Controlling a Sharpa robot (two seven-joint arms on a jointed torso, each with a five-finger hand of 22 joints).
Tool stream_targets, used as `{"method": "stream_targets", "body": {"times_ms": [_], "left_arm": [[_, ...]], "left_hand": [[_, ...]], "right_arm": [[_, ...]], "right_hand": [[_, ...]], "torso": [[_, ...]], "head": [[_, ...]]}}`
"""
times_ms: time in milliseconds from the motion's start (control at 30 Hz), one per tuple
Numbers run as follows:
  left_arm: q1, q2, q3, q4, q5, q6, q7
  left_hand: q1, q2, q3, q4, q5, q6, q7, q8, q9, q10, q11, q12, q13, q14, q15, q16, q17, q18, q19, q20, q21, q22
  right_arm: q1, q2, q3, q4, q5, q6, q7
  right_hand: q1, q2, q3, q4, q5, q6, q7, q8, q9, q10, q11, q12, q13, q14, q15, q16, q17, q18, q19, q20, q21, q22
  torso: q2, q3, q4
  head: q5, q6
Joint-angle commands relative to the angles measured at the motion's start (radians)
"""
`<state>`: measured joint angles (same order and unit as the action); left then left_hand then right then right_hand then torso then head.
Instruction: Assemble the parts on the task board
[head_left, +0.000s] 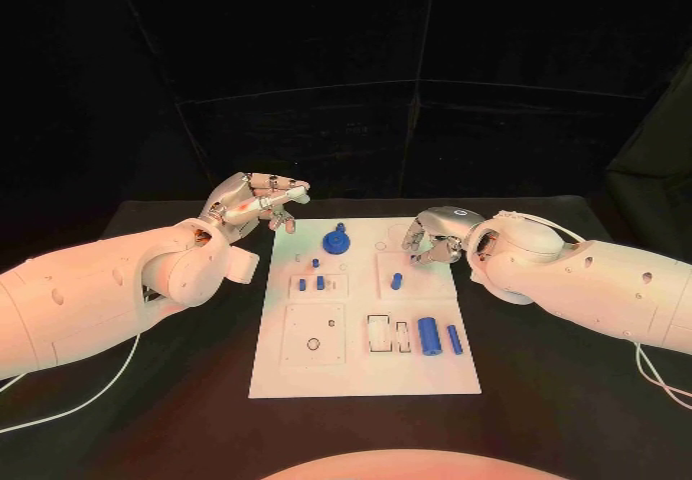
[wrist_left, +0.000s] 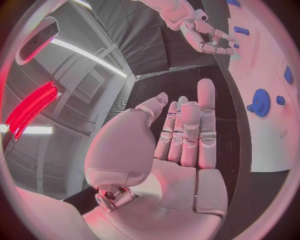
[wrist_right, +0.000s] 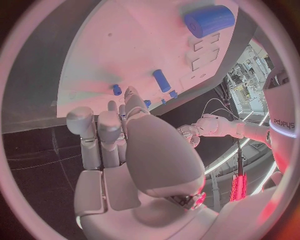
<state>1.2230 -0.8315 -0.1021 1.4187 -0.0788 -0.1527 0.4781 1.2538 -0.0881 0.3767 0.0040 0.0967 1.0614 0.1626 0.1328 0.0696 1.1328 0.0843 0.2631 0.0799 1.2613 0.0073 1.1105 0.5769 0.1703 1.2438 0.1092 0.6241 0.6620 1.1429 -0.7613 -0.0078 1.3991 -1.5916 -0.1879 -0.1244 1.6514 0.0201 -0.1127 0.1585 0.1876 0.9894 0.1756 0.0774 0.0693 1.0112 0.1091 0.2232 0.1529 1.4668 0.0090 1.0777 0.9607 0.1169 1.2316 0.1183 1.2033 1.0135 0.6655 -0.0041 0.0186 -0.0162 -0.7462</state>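
Observation:
The white task board lies in the middle of the table. On it are a blue gear, two small blue pegs, another peg, a thick blue cylinder and a thinner blue rod. My left hand hovers past the board's far left corner, fingers partly bent, holding nothing. My right hand hangs over the board's far right part with fingers loosely bent and nothing in them. In the right wrist view the cylinder and a peg lie beyond the fingers.
Rectangular slots and a round hole sit in the board's near half. Black table surrounds the board on all sides. The left wrist view shows the gear and my right hand across the board.

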Motion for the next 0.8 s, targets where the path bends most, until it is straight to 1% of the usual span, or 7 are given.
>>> {"method": "stream_targets", "body": {"times_ms": [33,133,400,467,500,667,800], "left_arm": [[0.001,0.002,0.000,0.002,0.041,0.012,0.042],[0.000,0.002,0.000,0.000,0.042,0.009,0.043],[0.000,0.002,0.000,-0.008,0.043,0.006,0.035],[0.000,0.004,0.000,-0.012,0.043,0.006,0.033],[0.000,0.004,0.000,-0.014,0.043,0.006,0.032],[0.000,0.004,0.000,-0.021,0.043,0.005,0.026],[0.000,0.004,0.000,-0.023,0.043,0.009,0.024]], "left_hand": [[-0.003,0.005,-0.008,0.002,-0.006,-0.004,0.000,0.003,0.001,-0.001,0.005,0.006,0.002,-0.008,0.001,-0.005,-0.003,0.012,-0.007,-0.001,-0.003,-0.002],[-0.002,0.006,-0.009,0.002,-0.006,-0.004,-0.001,0.003,0.002,-0.001,0.005,0.007,0.002,-0.009,0.001,-0.005,-0.004,0.012,-0.007,-0.001,-0.004,-0.003],[0.000,0.008,-0.012,0.002,-0.007,-0.005,-0.001,0.004,0.002,-0.002,0.005,0.008,0.003,-0.011,0.001,-0.008,-0.010,0.012,-0.007,-0.001,-0.006,-0.004],[0.000,0.008,-0.014,0.002,-0.007,-0.006,0.000,0.004,0.001,-0.003,0.005,0.008,0.003,-0.012,0.001,-0.008,-0.012,0.012,-0.007,-0.001,-0.006,-0.005],[0.000,0.008,-0.014,0.002,-0.007,-0.006,0.000,0.004,0.001,-0.003,0.005,0.008,0.003,-0.012,0.001,-0.008,-0.012,0.012,-0.007,-0.001,-0.006,-0.005],[0.001,0.009,-0.017,0.003,-0.007,-0.008,0.000,0.003,0.001,-0.005,0.006,0.009,0.003,-0.015,0.001,-0.010,-0.016,0.012,-0.007,-0.001,-0.008,-0.006],[0.004,0.011,-0.020,0.002,-0.007,-0.010,0.001,0.004,0.001,-0.008,0.006,0.010,0.003,-0.018,0.001,-0.012,-0.022,0.012,-0.007,0.000,-0.011,-0.008]], "right_arm": [[-0.005,0.004,0.000,-0.004,-0.019,0.028,0.002],[-0.008,0.006,0.000,-0.007,-0.021,0.029,-0.002],[-0.011,0.008,0.000,-0.016,-0.040,0.006,-0.023],[-0.011,0.009,0.000,-0.018,-0.038,0.003,-0.024],[-0.011,0.009,0.000,-0.018,-0.037,0.002,-0.025],[-0.012,0.011,0.000,-0.021,-0.035,0.003,-0.033],[-0.012,0.013,0.000,-0.022,-0.041,0.005,-0.039]], "right_hand": [[0.012,0.002,0.011,-0.002,-0.006,0.007,0.000,-0.005,0.001,0.008,-0.001,-0.004,-0.010,0.010,0.007,0.016,0.014,0.000,0.012,0.003,0.011,0.014],[0.020,0.008,0.023,-0.006,-0.006,0.017,-0.001,-0.004,0.002,0.019,-0.004,-0.005,-0.023,0.015,0.006,0.034,0.032,-0.004,0.024,0.002,0.026,0.033],[0.031,0.018,0.055,-0.009,-0.014,0.038,-0.004,-0.004,0.003,0.047,-0.008,-0.010,-0.052,0.019,0.003,0.060,0.054,-0.010,0.040,-0.001,0.051,0.065],[0.033,0.019,0.061,-0.010,-0.017,0.040,-0.004,-0.005,0.002,0.050,-0.008,-0.012,-0.056,0.018,0.003,0.061,0.054,-0.009,0.039,-0.001,0.052,0.066],[0.033,0.018,0.064,-0.011,-0.018,0.041,-0.004,-0.006,0.002,0.051,-0.008,-0.013,-0.059,0.018,0.002,0.062,0.055,-0.010,0.039,-0.001,0.053,0.067],[0.042,0.019,0.093,-0.017,-0.019,0.053,-0.008,-0.005,0.003,0.069,-0.011,-0.015,-0.075,0.018,0.000,0.075,0.066,-0.013,0.046,-0.003,0.066,0.085],[0.047,0.018,0.114,-0.022,-0.023,0.064,-0.010,-0.004,0.003,0.085,-0.015,-0.014,-0.082,0.021,-0.003,0.089,0.079,-0.017,0.058,-0.005,0.082,0.107]], "torso": [[-0.001,-0.0010,-0.0001],[-0.001,-0.0003,-0.0021],[-0.002,-0.0003,-0.0004],[-0.002,0.0001,0.0004],[-0.002,0.0005,0.0002],[-0.001,-0.0009,-0.0011],[-0.001,-0.0004,-0.0015]], "head": [[0.003,-0.003],[0.003,-0.003],[0.000,-0.004],[0.001,-0.002],[0.002,-0.002],[0.002,-0.005],[0.003,-0.006]]}}
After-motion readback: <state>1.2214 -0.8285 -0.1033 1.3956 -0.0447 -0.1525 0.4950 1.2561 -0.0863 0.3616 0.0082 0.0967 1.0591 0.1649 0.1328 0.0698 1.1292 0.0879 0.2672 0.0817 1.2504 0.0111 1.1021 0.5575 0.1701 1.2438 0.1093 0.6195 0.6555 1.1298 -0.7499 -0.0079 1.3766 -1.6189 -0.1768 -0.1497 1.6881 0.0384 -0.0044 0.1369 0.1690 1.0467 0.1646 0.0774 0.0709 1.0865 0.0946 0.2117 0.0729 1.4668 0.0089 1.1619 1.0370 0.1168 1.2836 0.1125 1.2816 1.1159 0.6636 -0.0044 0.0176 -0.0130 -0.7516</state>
